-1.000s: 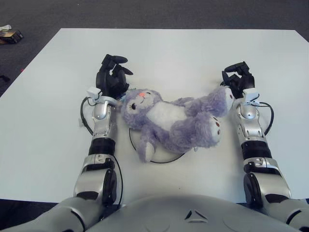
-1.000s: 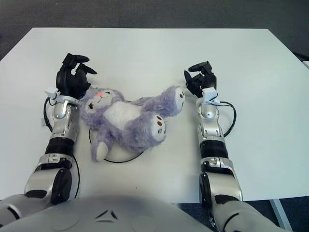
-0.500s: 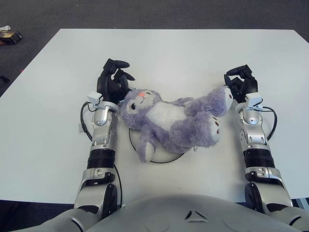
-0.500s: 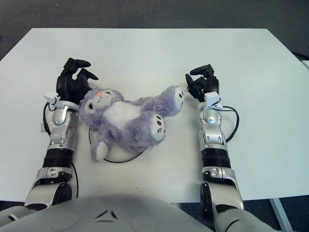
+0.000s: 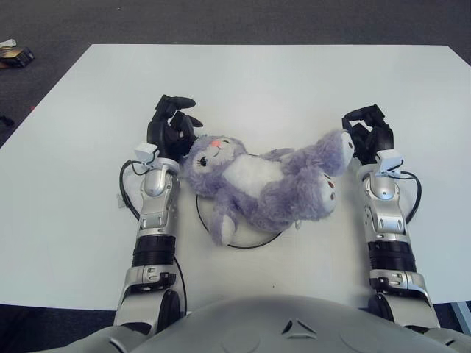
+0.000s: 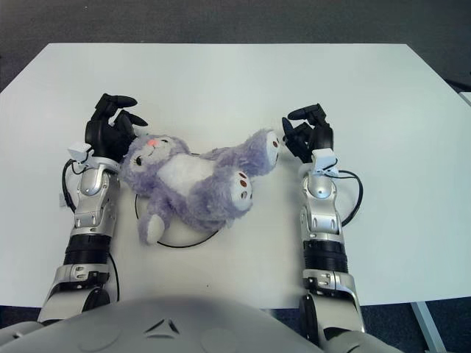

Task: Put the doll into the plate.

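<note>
Both hands have drawn slightly back toward the robot over the last second, and that is the main change. 1 second ago the left hand sat tight against the doll's head and the right hand pressed at its raised foot; each still stands close beside the doll, with the right hand moved a little further to the robot's right.

In both eye views the left hand's fingers are curled and hold nothing, sitting just behind the doll's head. The right hand's fingers are loosely curled beside the upper foot, not wrapped around it, so it appears to carry nothing either; whether a fingertip touches the fur I cannot tell.

The doll itself has barely shifted. It lies on its back across the plate, whose dark rim shows only as an arc under the belly and lower arm. The head hangs over the rim toward the left hand, and the 2 legs reach past it toward the right hand, on the white table.

My judgement: the placing is essentially done and the hands are drawing back. What remains is clearing both arms away without dragging the soft toy off the plate.
</note>
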### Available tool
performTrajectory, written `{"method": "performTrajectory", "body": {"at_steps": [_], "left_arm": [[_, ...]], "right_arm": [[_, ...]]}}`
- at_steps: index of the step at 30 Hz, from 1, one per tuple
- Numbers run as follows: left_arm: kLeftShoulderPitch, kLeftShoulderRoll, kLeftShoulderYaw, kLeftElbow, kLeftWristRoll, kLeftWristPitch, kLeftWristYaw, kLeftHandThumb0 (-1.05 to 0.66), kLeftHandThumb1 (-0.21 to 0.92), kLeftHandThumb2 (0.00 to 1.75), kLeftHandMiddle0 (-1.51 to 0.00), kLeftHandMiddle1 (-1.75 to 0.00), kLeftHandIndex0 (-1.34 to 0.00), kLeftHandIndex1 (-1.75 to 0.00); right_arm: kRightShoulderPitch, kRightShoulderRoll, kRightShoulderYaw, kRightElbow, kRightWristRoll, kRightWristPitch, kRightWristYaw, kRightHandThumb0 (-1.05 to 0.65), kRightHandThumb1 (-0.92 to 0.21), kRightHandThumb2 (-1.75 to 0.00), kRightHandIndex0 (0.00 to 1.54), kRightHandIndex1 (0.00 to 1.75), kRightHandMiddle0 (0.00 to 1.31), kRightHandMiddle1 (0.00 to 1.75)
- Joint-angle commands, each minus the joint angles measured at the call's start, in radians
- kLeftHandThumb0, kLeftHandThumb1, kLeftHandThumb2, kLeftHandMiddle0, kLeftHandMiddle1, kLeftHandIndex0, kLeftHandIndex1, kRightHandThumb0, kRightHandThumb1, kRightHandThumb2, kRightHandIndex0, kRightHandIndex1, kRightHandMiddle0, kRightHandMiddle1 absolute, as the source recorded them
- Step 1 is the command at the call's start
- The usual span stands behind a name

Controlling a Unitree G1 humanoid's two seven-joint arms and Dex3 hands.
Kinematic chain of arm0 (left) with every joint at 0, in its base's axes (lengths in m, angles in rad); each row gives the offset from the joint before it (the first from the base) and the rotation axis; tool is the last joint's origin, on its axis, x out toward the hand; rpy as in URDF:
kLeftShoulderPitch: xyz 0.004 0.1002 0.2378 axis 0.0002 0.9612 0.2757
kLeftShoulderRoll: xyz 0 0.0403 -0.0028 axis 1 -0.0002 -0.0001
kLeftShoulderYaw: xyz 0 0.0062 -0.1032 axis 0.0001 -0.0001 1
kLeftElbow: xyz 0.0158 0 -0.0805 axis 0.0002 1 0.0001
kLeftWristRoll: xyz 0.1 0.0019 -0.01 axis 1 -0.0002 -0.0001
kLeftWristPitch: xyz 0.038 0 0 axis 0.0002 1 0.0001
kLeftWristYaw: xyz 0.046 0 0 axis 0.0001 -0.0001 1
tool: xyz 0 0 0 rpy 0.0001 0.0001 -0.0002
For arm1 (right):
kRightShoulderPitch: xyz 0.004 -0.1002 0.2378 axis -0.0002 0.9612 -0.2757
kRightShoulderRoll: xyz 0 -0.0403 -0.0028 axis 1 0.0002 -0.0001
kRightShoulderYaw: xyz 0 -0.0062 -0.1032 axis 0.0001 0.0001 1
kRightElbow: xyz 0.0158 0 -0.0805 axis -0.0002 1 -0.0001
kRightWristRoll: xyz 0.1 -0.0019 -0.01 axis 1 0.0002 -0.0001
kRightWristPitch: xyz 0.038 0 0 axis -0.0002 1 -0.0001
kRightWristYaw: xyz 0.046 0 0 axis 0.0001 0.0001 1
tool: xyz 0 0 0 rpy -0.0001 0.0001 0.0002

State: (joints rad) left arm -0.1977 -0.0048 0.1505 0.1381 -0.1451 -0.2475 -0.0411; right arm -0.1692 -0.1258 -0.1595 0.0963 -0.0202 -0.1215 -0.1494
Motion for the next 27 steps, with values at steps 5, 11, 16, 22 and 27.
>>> {"method": "performTrajectory", "body": {"at_steps": [5, 11, 16, 22, 27], "left_arm": [[0.011, 0.024, -0.024, 0.082, 0.031, 0.057, -0.010, -0.01, 0.47, 1.15, -0.53, -1.75, -0.27, -1.72], [0.010, 0.029, -0.029, 0.081, 0.030, 0.065, -0.008, -0.01, 0.46, 1.17, -0.54, -1.75, -0.26, -1.74], [0.007, 0.029, -0.037, 0.065, 0.032, 0.115, 0.001, -0.01, 0.45, 1.18, -0.54, -1.75, -0.27, -1.75], [0.005, 0.029, -0.040, 0.055, 0.036, 0.143, 0.009, -0.01, 0.45, 1.17, -0.53, -1.74, -0.27, -1.75], [0.006, 0.029, -0.040, 0.051, 0.036, 0.148, 0.010, -0.01, 0.46, 1.17, -0.53, -1.74, -0.27, -1.75]], "right_arm": [[0.020, 0.020, -0.010, -0.037, 0.000, 0.009, -0.015, -0.36, -0.92, -0.31, 0.74, 1.64, 0.42, 1.52], [0.022, 0.023, -0.011, -0.044, -0.002, 0.013, -0.016, -0.36, -0.92, -0.31, 0.75, 1.64, 0.43, 1.52], [0.023, 0.026, -0.011, -0.057, -0.003, 0.023, -0.018, -0.36, -0.92, -0.31, 0.75, 1.64, 0.43, 1.52], [0.024, 0.027, -0.012, -0.063, -0.004, 0.030, -0.018, -0.36, -0.92, -0.30, 0.75, 1.64, 0.43, 1.51], [0.025, 0.028, -0.012, -0.064, -0.004, 0.031, -0.018, -0.36, -0.92, -0.30, 0.75, 1.64, 0.43, 1.51]]}}
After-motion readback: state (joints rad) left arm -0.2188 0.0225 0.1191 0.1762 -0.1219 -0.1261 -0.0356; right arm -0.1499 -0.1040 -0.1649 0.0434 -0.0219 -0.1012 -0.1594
